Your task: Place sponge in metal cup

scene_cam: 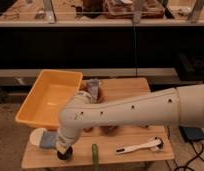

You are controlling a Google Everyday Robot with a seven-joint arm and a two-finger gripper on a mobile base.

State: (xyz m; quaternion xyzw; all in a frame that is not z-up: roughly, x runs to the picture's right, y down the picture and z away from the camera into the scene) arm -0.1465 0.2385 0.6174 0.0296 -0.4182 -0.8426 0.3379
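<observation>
My white arm reaches from the right across the wooden table [135, 87] to its front left corner. The gripper [59, 145] is at the end of the arm, low over the table, shut on the blue-grey sponge [47, 141], which sticks out to its left. The metal cup [65, 154] stands right below the gripper near the table's front edge; only a dark part of it shows under the wrist. The sponge is just left of and slightly above the cup.
A white round container [37, 134] stands just left of the sponge. A big yellow tray [49, 96] fills the table's left side. A green stick [95, 152] and a white-handled brush [140, 146] lie at the front. A grey-blue packet [92, 88] sits behind the arm.
</observation>
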